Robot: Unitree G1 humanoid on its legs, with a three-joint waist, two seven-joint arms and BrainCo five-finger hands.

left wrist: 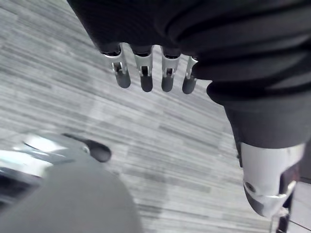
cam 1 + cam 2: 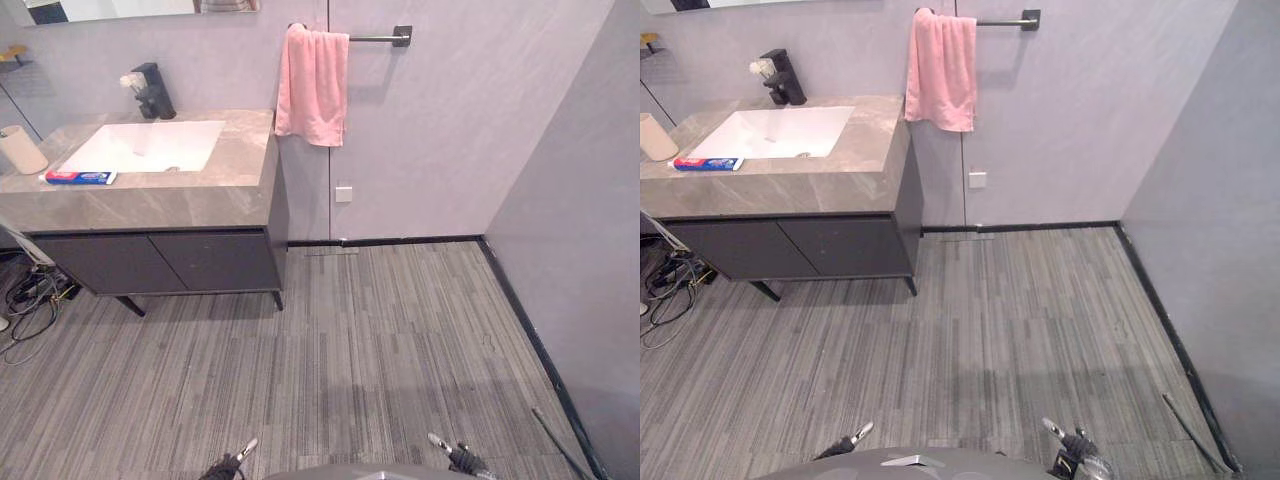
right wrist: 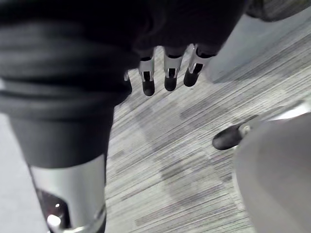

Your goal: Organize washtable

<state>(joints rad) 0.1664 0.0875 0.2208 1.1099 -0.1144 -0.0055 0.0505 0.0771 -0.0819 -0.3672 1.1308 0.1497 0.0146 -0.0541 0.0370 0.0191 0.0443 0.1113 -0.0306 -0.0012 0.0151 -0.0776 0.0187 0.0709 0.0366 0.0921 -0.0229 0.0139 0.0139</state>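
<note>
On the washtable (image 2: 150, 207) lies a box (image 2: 80, 177), print illegible; left hand (image 1: 146, 77) and right hand (image 3: 170, 77) slack, empty.

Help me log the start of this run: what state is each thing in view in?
Pink towel: hanging over the wall bar.
Toothpaste box: lying flat on the counter, by the basin's front edge.
White cup: upright at the counter's left end.
Basin: empty.
Tap: no water seen running.
Cabinet doors: shut.
Left hand: open, empty, above the floor.
Right hand: open, empty, above the floor.
</note>
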